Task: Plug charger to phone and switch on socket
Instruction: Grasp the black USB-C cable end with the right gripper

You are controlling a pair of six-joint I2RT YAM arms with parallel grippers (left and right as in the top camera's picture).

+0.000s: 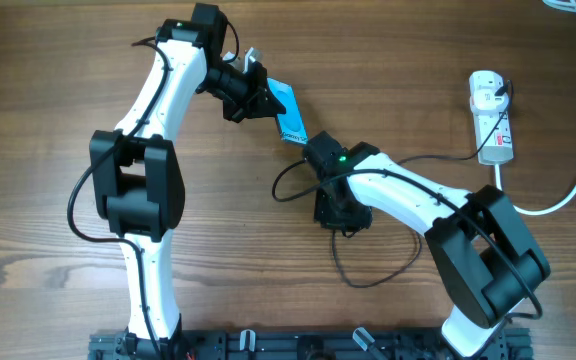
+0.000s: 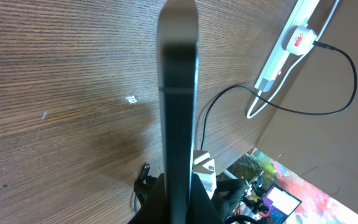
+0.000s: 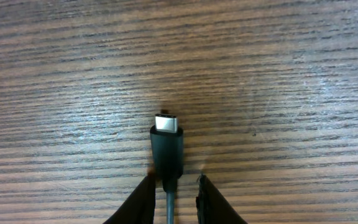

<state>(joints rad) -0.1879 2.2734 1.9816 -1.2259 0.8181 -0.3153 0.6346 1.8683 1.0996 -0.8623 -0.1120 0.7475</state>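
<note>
Wooden bench (image 1: 48, 60) lay beneath two arms. Left gripper (image 1: 258, 100) clamped the tilted phone (image 1: 290, 115), likely steadying it; right gripper (image 3: 174, 182) was closing on the charger (image 3: 167, 146), tip forward for plugging. Socket (image 1: 491, 120) sat well apart.

You are seeing the phone (image 2: 179, 124) edge-on, a dark slab running up the middle of the picture from the bottom edge to the top. Behind it, the wooden worktop (image 2: 61, 81) is filling the left side. At upper right the white socket (image 2: 297, 26) is lying with its red marking showing. The thin black charger (image 2: 355, 78) is looping out from it and curving down just beside the phone's right edge.
</note>
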